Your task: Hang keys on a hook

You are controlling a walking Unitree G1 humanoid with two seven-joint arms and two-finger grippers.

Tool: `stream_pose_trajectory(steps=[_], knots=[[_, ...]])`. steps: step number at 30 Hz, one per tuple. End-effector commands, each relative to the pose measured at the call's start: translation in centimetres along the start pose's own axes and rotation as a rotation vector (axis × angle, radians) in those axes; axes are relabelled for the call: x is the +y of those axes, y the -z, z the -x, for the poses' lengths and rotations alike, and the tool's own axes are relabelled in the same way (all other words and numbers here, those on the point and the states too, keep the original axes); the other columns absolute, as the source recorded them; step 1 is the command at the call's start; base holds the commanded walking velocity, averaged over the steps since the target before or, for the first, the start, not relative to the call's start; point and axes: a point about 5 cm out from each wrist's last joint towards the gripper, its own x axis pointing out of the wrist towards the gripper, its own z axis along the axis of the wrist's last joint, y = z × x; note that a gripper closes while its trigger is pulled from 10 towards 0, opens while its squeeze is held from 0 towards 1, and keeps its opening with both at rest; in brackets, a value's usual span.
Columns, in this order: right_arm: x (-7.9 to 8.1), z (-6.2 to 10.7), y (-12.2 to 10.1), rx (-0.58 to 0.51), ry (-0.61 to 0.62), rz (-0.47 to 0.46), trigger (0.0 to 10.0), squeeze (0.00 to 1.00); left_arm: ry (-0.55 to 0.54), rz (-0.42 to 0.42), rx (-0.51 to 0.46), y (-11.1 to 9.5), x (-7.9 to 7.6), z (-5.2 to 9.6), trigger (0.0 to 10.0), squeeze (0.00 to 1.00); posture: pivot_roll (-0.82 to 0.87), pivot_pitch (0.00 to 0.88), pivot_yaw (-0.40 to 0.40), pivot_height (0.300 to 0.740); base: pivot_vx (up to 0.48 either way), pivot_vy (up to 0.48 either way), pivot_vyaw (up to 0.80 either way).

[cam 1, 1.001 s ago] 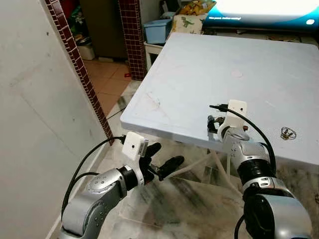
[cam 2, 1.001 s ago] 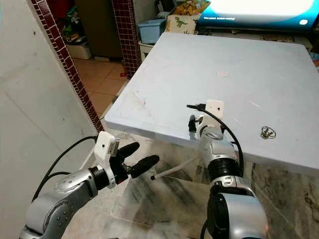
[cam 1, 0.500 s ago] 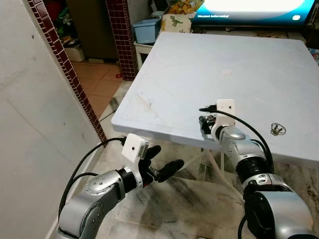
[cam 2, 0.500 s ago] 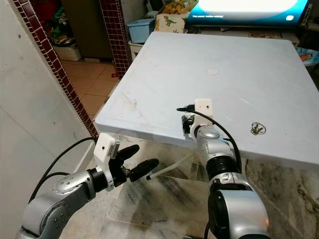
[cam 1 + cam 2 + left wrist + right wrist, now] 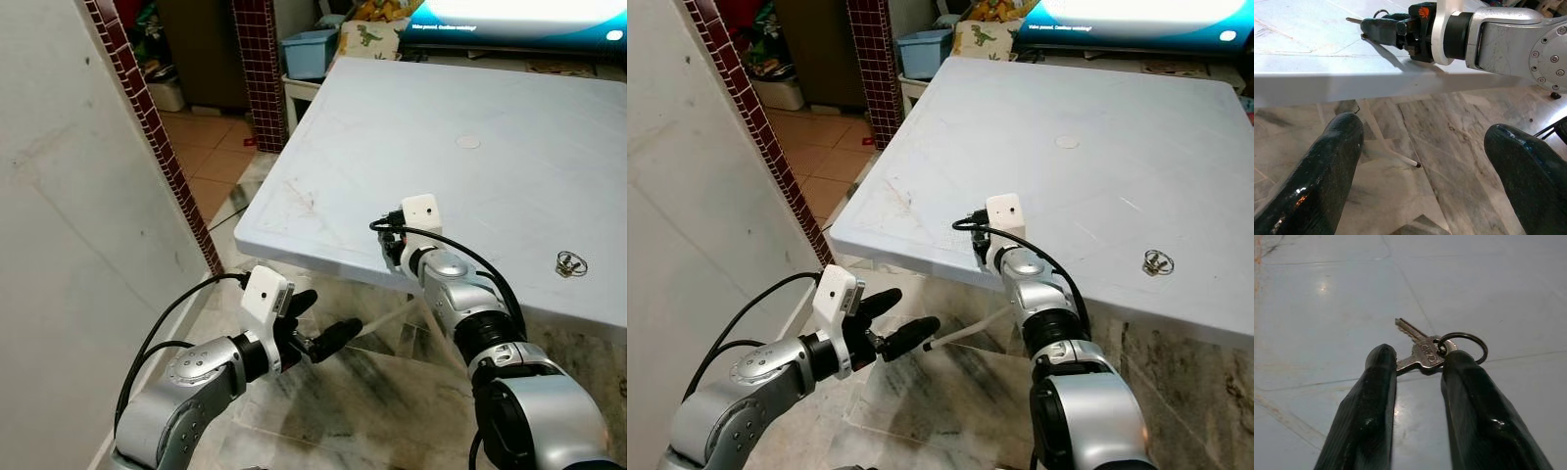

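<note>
Our right gripper [image 5: 1418,363] pinches a silver key [image 5: 1419,350] between its two black fingertips [image 5: 1382,357]; its ring [image 5: 1462,343] loops past the far finger. Key and gripper sit low over the white table [image 5: 509,127], near its front edge. A second small ring [image 5: 568,262] lies well apart on the tabletop. Our left gripper [image 5: 321,321] hangs beside the table over marble floor [image 5: 1449,161], fingers spread wide, holding nothing.

White table [image 5: 470,117] – marble floor [image 5: 372,411], brick-trimmed wall [image 5: 59,196].
</note>
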Motion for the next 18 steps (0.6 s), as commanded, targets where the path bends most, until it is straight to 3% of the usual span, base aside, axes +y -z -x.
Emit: stream_pose_trajectory(steps=[1,3,6,7,9,10,11,12,13,17,18], knots=[[0.1,0.0,0.0,-0.008,-0.006,0.035,4.0,0.00,0.011,-0.017,0.001,-0.2,-0.3,0.2,10.0,0.00,0.04,0.064,0.084,0.740,0.000,0.000,0.00],[-0.1,0.0,0.0,-0.011,0.010,0.037,4.7,0.00,0.011,-0.017,0.002,-0.2,-0.3,0.2,10.0,0.00,0.04,0.064,0.084,0.740,0.000,0.000,0.00],[-0.1,0.0,0.2,-0.006,0.009,0.034,4.6,0.00,0.012,-0.017,0.004,-0.1,-0.3,0.2,10.0,0.00,0.04,0.064,0.084,0.740,0.000,0.000,0.00],[-0.2,0.0,0.2,-0.003,0.010,0.041,5.7,0.00,0.014,-0.018,0.006,0.0,-0.4,0.1,10.0,0.00,0.04,0.064,0.084,0.740,0.000,0.000,0.00],[-0.2,0.0,0.1,-0.004,0.009,0.043,5.9,0.00,0.016,-0.018,0.007,0.0,-0.5,0.1,10.0,0.00,0.04,0.067,0.085,0.740,0.000,0.000,0.00],[-0.1,0.0,0.0,-0.008,0.004,0.044,6.7,0.00,0.016,-0.018,0.008,0.0,-0.5,0.1,10.0,0.00,0.04,0.067,0.085,0.740,0.000,0.000,0.00],[-0.1,0.0,-0.1,-0.010,0.002,0.044,6.7,0.00,0.016,-0.018,0.008,0.0,-0.5,0.1,10.0,0.00,0.04,0.067,0.085,0.740,0.000,0.000,0.00],[0.0,0.1,-0.1,-0.013,-0.003,0.048,7.8,0.00,0.016,-0.018,0.008,0.0,-0.5,0.1,10.0,0.00,0.04,0.067,0.083,0.740,0.000,0.000,0.00],[0.0,0.1,-0.2,-0.022,-0.011,0.060,10.0,0.00,0.015,-0.017,0.007,0.0,-0.5,0.1,10.0,0.00,0.04,0.067,0.083,0.740,0.000,0.000,0.00],[0.0,0.6,-1.1,-0.095,-0.065,0.144,10.0,0.00,0.014,-0.016,0.006,0.0,-0.5,0.2,10.0,0.00,0.05,0.069,0.080,0.740,0.000,0.000,0.00],[-0.2,0.8,-1.4,-0.123,-0.074,0.180,10.0,0.04,0.013,-0.015,0.005,0.0,-0.5,0.2,10.0,0.00,0.05,0.069,0.080,0.740,0.000,0.000,0.00]])
